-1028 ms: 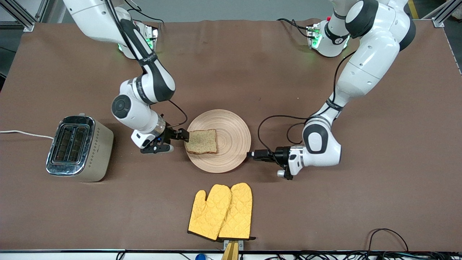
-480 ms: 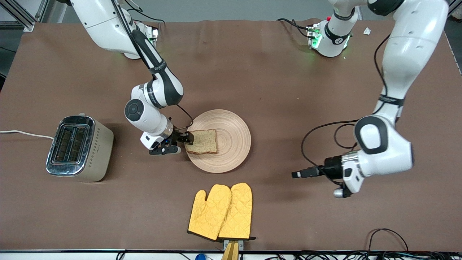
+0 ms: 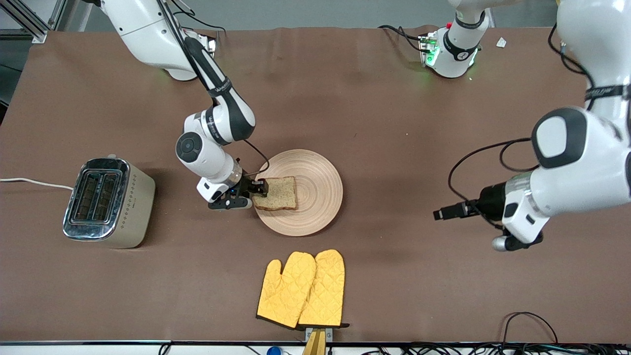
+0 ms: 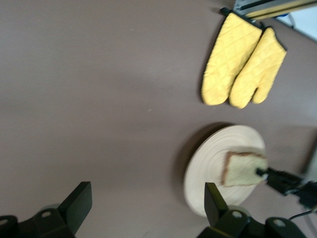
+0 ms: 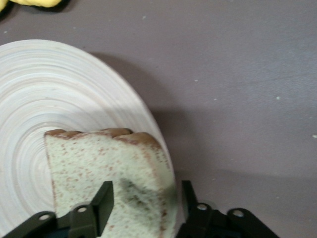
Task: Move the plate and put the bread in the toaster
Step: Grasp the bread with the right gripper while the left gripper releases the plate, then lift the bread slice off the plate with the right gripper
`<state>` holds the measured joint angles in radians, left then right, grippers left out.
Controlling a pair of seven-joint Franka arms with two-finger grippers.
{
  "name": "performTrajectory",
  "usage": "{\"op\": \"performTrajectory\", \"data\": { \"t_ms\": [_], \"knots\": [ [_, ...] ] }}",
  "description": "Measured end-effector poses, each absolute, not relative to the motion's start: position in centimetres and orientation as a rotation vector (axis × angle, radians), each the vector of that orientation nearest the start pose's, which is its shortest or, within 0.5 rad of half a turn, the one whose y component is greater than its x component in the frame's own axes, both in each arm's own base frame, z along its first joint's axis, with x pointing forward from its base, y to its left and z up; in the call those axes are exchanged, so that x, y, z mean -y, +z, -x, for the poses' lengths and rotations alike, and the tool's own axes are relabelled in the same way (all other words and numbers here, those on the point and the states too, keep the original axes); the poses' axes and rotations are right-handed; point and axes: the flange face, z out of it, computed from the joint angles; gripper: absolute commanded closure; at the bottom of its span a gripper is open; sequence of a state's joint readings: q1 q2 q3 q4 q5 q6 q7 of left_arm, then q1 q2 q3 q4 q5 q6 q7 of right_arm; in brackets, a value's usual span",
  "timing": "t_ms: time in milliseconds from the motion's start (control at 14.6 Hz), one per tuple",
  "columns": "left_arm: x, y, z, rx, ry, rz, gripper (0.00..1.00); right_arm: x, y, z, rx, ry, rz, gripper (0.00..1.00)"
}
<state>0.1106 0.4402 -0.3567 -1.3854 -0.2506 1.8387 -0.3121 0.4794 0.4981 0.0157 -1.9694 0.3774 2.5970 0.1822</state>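
The light-wood plate (image 3: 298,192) lies flat near the middle of the brown table (image 3: 345,98), and everything else is placed from it. On the plate, on the part toward the right arm's end of the table, lies 1 slice of brown speckled bread (image 3: 277,193), flat, its crust edge reaching the plate's rim there.

The right gripper (image 3: 257,188) is low at that same rim of the plate. In the right wrist view its 2 black fingers (image 5: 104,198) stand apart on either side of the bread's (image 5: 111,178) near edge, 1 above the slice and 1 beside the plate's (image 5: 59,99) rim; whether the pads press on the slice cannot be told.

The left gripper (image 3: 443,213) hangs over bare table, well apart from the plate, toward the left arm's end. In the left wrist view its fingers (image 4: 79,201) are spread wide with nothing between them, and the plate (image 4: 208,163) with the bread (image 4: 243,168) shows farther off.

The cream 2-slot toaster (image 3: 106,202) stands upright well apart from the plate, toward the right arm's end of the table, its slots (image 3: 96,195) empty and its white cord (image 3: 34,183) running off the table's edge.

A pair of yellow oven mitts (image 3: 301,289) lies flat, nearer to the front camera than the plate.
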Motion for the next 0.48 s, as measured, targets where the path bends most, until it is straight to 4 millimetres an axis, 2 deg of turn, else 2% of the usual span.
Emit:
{"op": "performTrajectory", "data": {
  "t_ms": [274,480],
  "knots": [
    [14.6,56.0,-63.2,0.112,-0.009,3.299,0.00,-28.9,23.7,-55.7,-0.003,-0.045,2.891,0.48],
    [12.6,61.4,-60.2,0.008,-0.104,3.203,0.00,-28.6,24.4,-55.7,-0.002,-0.033,2.892,0.48]
  ]
}}
